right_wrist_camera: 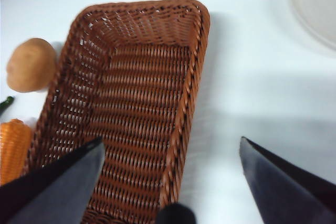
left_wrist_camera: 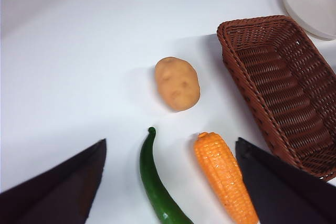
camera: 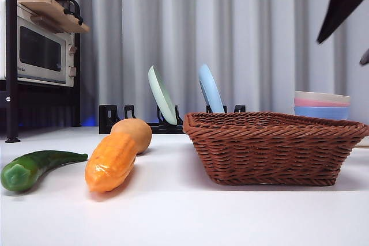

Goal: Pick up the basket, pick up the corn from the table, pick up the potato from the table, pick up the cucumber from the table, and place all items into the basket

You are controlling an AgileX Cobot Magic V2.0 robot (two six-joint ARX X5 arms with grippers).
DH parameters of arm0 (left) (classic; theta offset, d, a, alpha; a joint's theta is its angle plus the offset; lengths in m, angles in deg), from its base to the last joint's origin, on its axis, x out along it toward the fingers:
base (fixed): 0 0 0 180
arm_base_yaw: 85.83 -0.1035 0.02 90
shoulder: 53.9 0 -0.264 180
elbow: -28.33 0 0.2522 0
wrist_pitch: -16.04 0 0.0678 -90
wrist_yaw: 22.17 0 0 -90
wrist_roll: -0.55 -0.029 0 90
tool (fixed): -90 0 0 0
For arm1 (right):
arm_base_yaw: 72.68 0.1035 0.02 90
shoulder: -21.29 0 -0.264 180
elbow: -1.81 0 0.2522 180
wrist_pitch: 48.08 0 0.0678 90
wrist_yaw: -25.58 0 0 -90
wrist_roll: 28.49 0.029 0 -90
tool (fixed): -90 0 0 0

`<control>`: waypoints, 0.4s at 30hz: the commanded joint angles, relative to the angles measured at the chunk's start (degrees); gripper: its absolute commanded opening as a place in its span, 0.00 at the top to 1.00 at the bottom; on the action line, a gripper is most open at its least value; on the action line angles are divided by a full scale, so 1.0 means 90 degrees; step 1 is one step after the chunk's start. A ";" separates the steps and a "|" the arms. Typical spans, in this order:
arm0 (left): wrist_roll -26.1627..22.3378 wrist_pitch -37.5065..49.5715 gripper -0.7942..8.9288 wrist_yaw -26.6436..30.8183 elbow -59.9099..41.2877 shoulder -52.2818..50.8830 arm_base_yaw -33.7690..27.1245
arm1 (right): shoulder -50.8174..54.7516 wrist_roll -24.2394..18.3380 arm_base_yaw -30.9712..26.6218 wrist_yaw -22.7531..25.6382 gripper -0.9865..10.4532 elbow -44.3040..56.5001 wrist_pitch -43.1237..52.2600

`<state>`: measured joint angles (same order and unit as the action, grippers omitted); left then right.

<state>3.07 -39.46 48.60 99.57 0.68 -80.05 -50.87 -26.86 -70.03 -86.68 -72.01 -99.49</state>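
The basket [camera: 271, 148] is empty inside, with open air above it. On the bench [camera: 230, 217], the corn [camera: 110, 162] lies between the cucumber [camera: 31, 168] and the basket, with narrow gaps. The potato [camera: 134, 133] sits just beyond the corn at 12 o'clock.

The left gripper [left_wrist_camera: 168, 182] has two flat black fingers [left_wrist_camera: 58, 187], matte and wedge-shaped. The right gripper [right_wrist_camera: 170, 182] has the same dark fingers [right_wrist_camera: 286, 182], and between them sits a small rounded black part [right_wrist_camera: 175, 214].
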 commanded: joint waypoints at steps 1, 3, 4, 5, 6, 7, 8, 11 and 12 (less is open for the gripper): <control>-0.0061 0.0012 0.50 -0.0044 0.0024 -0.0010 -0.0010 | -0.0597 -0.0129 0.0138 0.0019 0.53 -0.0228 0.0036; -0.0036 0.0007 0.50 -0.0044 0.0024 -0.0010 -0.0010 | -0.1064 -0.0126 0.0211 0.0036 0.53 -0.0418 0.0036; 0.0000 0.0007 0.50 -0.0046 0.0024 -0.0010 -0.0010 | -0.1299 -0.0126 0.0248 0.0053 0.53 -0.0503 0.0036; 0.0029 0.0007 0.50 -0.0046 0.0024 -0.0010 -0.0010 | -0.1503 -0.0126 0.0282 0.0131 0.53 -0.0573 0.0034; 0.0049 0.0007 0.50 -0.0046 0.0024 -0.0010 -0.0010 | -0.1717 -0.0124 0.0325 0.0236 0.53 -0.0644 0.0032; 0.0051 0.0002 0.50 -0.0046 0.0024 -0.0010 -0.0010 | -0.1899 -0.0124 0.0355 0.0330 0.53 -0.0690 0.0032; 0.0049 0.0000 0.50 -0.0046 0.0024 -0.0010 -0.0010 | -0.2089 -0.0124 0.0384 0.0364 0.53 -0.0729 0.0032; 0.0049 -0.0049 0.50 -0.0046 0.0024 -0.0010 -0.0010 | -0.2535 -0.0124 0.0389 0.0299 0.53 -0.0753 0.0046; 0.0049 -0.0070 0.50 -0.0046 0.0024 -0.0010 -0.0010 | -0.2645 -0.0124 0.0389 0.0296 0.54 -0.0753 0.0044</control>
<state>3.18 -40.03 48.56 99.57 0.68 -80.05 -74.04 -27.67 -66.62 -83.92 -78.72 -99.21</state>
